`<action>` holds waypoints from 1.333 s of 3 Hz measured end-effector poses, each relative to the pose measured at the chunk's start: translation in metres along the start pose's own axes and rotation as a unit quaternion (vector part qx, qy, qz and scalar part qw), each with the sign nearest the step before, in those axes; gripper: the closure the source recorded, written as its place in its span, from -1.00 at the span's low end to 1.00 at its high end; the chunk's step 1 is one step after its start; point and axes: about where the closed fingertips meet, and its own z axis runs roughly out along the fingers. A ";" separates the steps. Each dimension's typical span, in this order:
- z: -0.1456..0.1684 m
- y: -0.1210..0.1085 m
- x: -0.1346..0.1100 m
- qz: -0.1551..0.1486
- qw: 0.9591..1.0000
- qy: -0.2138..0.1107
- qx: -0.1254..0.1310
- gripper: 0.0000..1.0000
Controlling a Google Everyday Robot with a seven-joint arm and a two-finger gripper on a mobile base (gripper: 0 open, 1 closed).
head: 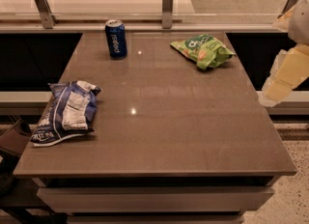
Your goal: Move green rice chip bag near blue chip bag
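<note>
Gripper: the gripper [282,76] shows as a pale, blurred shape at the right edge of the frame, beyond the table's right side and off its surface. It holds nothing that I can make out. It is open, its fingers apart.
Table: the brown table [193,136] fills most of the frame and carries all three items.
Blue chip bag: the blue chip bag [67,112] lies flat at the left-centre of the frame, close to the table's left edge. Its long axis runs from upper right down to lower left.
Green rice chip bag: the green rice chip bag [203,50] lies flat in the upper right of the frame, on the far right part of the tabletop, logo side up. It is well apart from the blue bag, and nothing touches it.
Soda can: a blue soda can [116,38] stands upright in the upper left, near the far edge.
Progress: by my reading, nothing is done yet. The reach, the grasp, the carry across to the left and the release all remain.
Green bag's heading: its long axis runs roughly left to right across the frame, dipping slightly toward the right. One narrow end points left toward the can, the other toward the table's right edge.
</note>
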 end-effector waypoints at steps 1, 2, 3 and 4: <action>0.001 -0.038 -0.001 0.067 0.997 -0.009 0.035 -1.00; 0.006 -0.076 -0.004 0.120 0.990 -0.024 0.075 -1.00; 0.028 -0.105 -0.006 0.165 0.981 -0.023 0.096 -1.00; 0.059 -0.123 0.000 0.211 0.972 -0.033 0.101 -1.00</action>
